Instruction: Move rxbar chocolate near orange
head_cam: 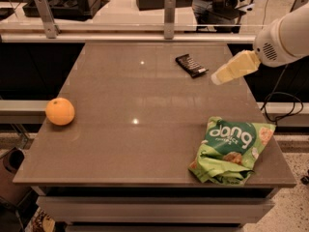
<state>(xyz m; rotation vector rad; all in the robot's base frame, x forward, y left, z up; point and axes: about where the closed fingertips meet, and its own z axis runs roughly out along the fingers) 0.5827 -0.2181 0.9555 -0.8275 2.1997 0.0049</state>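
The rxbar chocolate [191, 65], a small flat black bar with white lettering, lies on the far right part of the table. The orange [60, 111] sits near the table's left edge. My gripper [216, 79] comes in from the right on a white arm, with its pale yellow end just right of the bar and above the table.
A green "dang" snack bag [231, 149] lies at the table's front right corner. The grey table [135, 95] has a rail with metal posts along its far edge. A cable hangs off the right side.
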